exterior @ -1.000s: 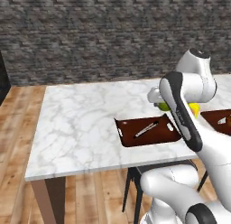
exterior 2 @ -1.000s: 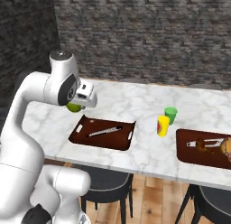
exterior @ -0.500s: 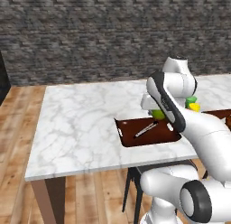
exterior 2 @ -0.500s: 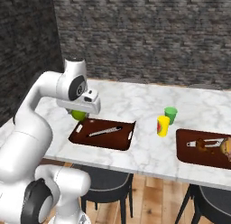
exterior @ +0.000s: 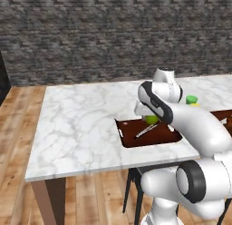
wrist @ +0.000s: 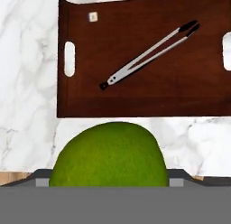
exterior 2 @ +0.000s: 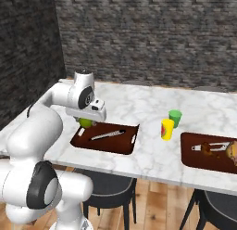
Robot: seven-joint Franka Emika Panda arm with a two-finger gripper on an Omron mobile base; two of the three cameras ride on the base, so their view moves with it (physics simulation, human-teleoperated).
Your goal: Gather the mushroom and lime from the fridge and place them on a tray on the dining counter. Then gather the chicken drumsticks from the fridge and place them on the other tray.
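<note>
Two trays lie on the marble table, and the end effector hangs over the near one, the brown tray, at its left end in the right base view. Its jaws stand wide but closed around the lime, which fills the lower part of the hand view between them; from the left base view the lime shows just under the wrist, above the tray's far edge.

Judging by the task, the step in hand is setting the lime down on this tray. To do it well, the hand should carry the fruit further in over the brown surface, since in the hand view the lime sits over white marble at the tray's rim, then lower until it nearly touches before the jaws part, so the round fruit does not roll off.

A pair of metal tongs lies slantwise across the tray's middle, so the bare patch beside them is the safer spot. A small pale cube rests near one corner. Well apart stand a yellow cup and a green cup, and beyond them the second tray holding a drumstick-like piece.
</note>
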